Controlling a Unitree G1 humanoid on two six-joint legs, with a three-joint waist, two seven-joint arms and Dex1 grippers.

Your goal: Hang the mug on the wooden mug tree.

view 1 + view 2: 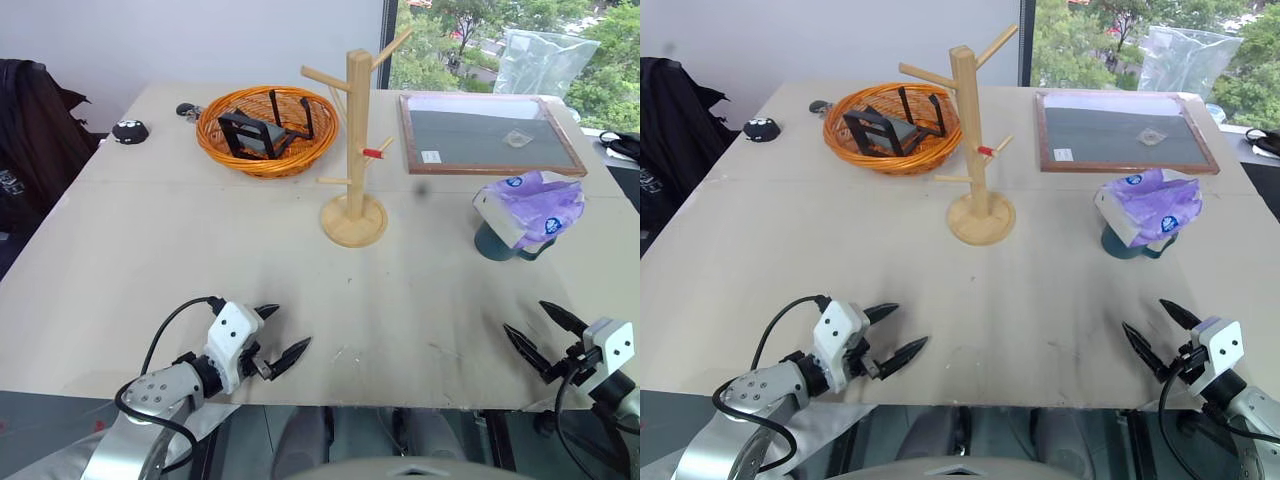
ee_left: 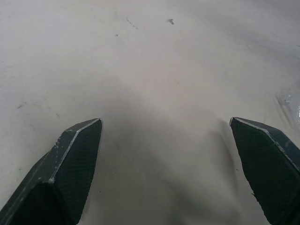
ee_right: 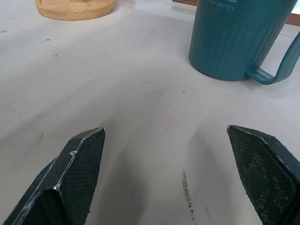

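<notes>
The teal mug (image 1: 493, 243) stands upright at the right of the table, its ribbed side and handle close in the right wrist view (image 3: 234, 42). A purple-and-white plastic packet (image 1: 530, 205) covers its top. The wooden mug tree (image 1: 356, 150) stands at the table's middle on its round base (image 3: 75, 7), with a red-tipped peg. My right gripper (image 1: 527, 318) hovers open near the front edge, a short way in front of the mug, with nothing between its fingers. At the front left, my left gripper (image 1: 287, 330) is open over bare table.
An orange wicker basket (image 1: 267, 130) with black items sits at the back left. A wood-framed dark board (image 1: 485, 130) lies at the back right, with a clear plastic bag (image 1: 540, 60) behind it. A small black object (image 1: 130, 130) rests near the left edge.
</notes>
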